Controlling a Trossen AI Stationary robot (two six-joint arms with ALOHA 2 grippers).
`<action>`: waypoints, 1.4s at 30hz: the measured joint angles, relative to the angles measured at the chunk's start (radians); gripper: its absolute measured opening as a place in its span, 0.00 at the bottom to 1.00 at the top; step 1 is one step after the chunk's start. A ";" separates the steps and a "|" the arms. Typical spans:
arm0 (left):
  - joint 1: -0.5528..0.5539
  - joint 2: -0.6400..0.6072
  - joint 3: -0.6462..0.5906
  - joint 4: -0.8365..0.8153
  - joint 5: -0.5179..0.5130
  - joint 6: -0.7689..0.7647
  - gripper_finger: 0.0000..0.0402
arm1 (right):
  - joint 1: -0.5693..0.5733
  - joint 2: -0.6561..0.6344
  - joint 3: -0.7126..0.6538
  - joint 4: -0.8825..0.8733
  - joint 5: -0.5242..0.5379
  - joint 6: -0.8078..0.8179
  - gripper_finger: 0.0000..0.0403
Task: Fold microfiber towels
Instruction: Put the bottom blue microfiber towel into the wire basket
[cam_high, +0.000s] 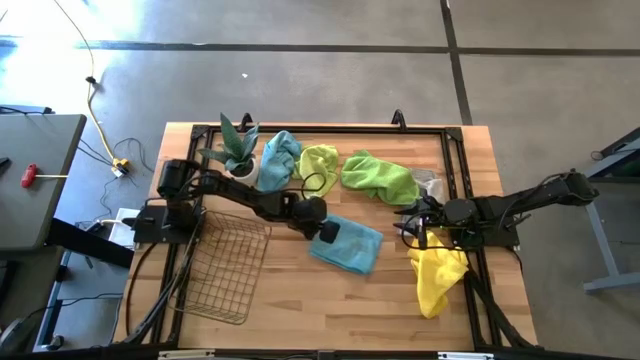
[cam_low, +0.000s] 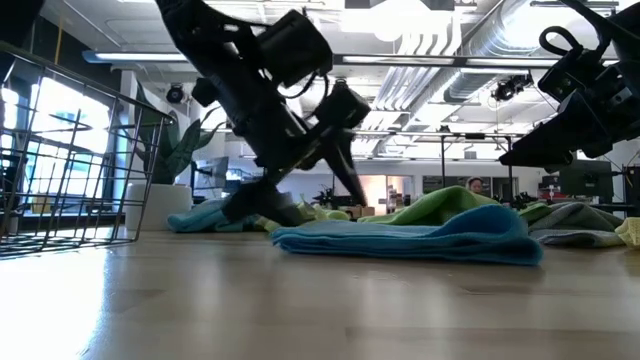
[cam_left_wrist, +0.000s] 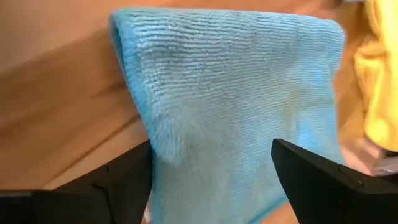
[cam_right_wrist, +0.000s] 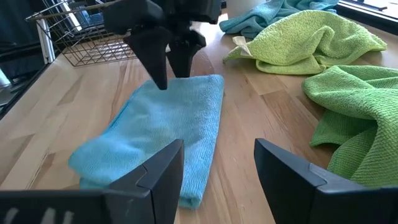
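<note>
Teal towel lies folded over near the middle of the surface, one doubled edge lying rounded and the cloth flat beneath it, so the step in hand looks like the last fold or the smoothing of this piece. Left tool hangs just over the towel's near-left corner, its fingers spread wide and gripping nothing; the left wrist view shows cloth between the two fingers but no pinch on it. I judge the next move calls for either closing on that edge to carry it across for another fold, or lifting away to leave the towel as done. Right tool waits just beside the towel's far side, fingers partly open and empty, above a crumpled yellow towel. Two lime green towels, another teal one and a bit of pale grey cloth lie unfolded along the back of the surface. A wire basket and a potted plant stand to the left. No brand, label or writing can be read anywhere.
</note>
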 joint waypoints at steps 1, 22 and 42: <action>-0.002 0.003 0.000 0.014 0.008 -0.001 0.75 | 0.000 0.000 0.000 0.000 0.000 0.000 0.47; -0.008 0.027 -0.002 0.016 0.059 0.094 0.02 | 0.000 0.000 0.000 0.000 0.000 0.000 0.47; -0.010 0.025 0.309 -0.491 0.327 0.532 0.00 | 0.000 0.000 0.000 -0.001 0.000 0.000 0.47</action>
